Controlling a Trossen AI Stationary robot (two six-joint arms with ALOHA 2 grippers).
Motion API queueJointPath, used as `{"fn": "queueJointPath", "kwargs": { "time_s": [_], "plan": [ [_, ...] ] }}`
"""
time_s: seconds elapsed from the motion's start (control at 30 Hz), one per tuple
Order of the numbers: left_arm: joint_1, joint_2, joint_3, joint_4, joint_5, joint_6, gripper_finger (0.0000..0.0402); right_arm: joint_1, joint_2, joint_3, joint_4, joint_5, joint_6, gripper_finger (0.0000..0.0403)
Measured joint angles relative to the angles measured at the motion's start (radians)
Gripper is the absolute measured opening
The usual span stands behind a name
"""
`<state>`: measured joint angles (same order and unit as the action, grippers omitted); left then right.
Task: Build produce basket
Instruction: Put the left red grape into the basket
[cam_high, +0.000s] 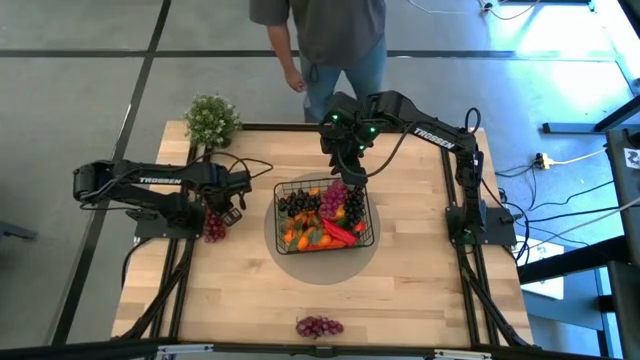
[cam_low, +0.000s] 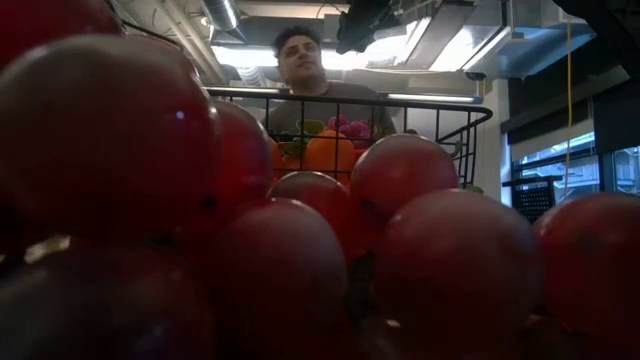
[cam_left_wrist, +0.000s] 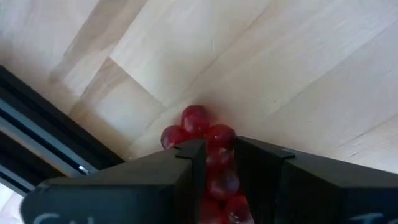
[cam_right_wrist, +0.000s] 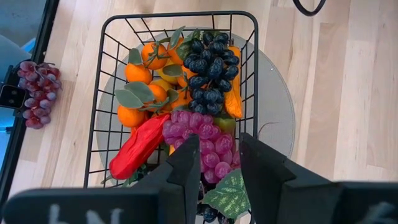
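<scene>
Left gripper (cam_left_wrist: 220, 163) is clamping a red grape bunch (cam_left_wrist: 208, 155) at the table's left side. Right gripper (cam_right_wrist: 219, 163) is hovering over the basket (cam_high: 366, 213) at mid-table, fingers narrowly parted above a pink-purple grape cluster (cam_right_wrist: 202, 140); grip empty.

High cam looks straight down, covers the whole bench (cam_high: 250, 300). Low cam sits at bench level, pressed against red grapes (cam_low: 300, 250) that block most of it, probably the front bunch. Right wrist cam looks down into the basket (cam_right_wrist: 112, 93), shared with high. Left wrist cam is close over the bench.
</scene>
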<state>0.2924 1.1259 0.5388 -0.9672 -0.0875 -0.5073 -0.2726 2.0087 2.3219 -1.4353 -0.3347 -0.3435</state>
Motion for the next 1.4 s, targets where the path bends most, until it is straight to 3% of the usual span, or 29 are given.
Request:
{"fn": "queueJointPath", "kwargs": {
  "time_s": [1.4],
  "plan": [
    [0.0,0.0,-0.052,0.026,0.0,-0.145,0.0073,0.0,0.0,0.0,-0.034,0.0,0.002,0.01]
  ]
}}
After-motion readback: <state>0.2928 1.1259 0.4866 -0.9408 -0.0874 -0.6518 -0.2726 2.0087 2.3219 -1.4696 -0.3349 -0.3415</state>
